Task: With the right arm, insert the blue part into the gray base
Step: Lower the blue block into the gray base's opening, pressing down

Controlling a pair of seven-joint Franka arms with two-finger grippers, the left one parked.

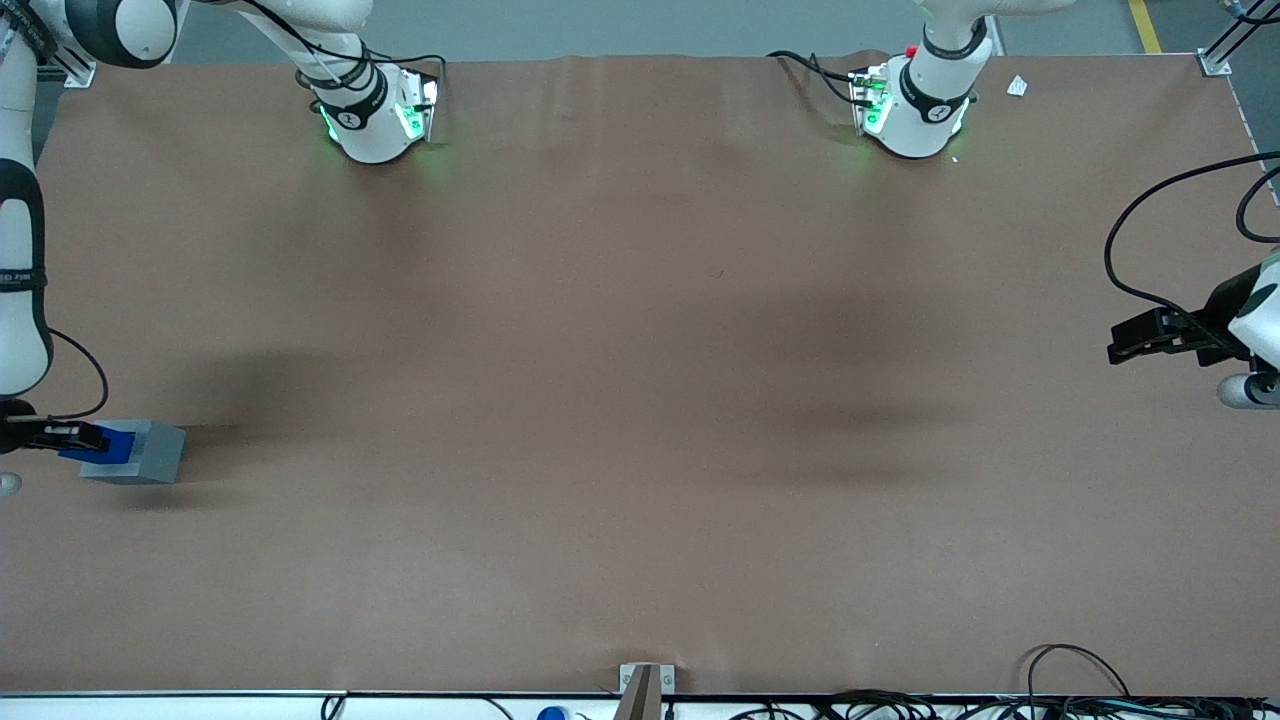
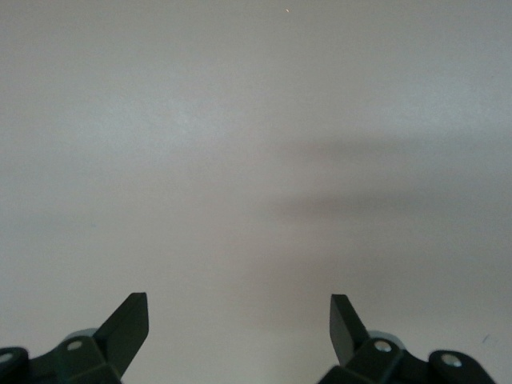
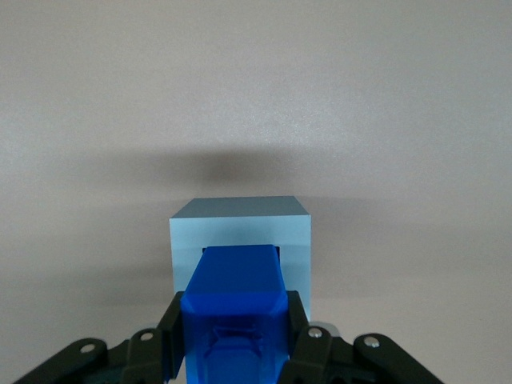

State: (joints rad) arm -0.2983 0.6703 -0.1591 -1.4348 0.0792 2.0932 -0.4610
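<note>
The gray base (image 1: 140,455) rests on the brown table at the working arm's end, with its recess facing up toward the gripper. My gripper (image 1: 70,437) is shut on the blue part (image 1: 105,443), whose leading end enters the base's recess. In the right wrist view the blue part (image 3: 236,308) is clamped between both black fingers (image 3: 296,324), and its tip reaches into the dark square opening of the gray base (image 3: 240,228).
The brown table (image 1: 640,400) spreads wide toward the parked arm's end. Two white arm bases (image 1: 375,110) (image 1: 915,105) stand at the edge farthest from the front camera. Cables and a metal bracket (image 1: 645,685) line the edge nearest the front camera.
</note>
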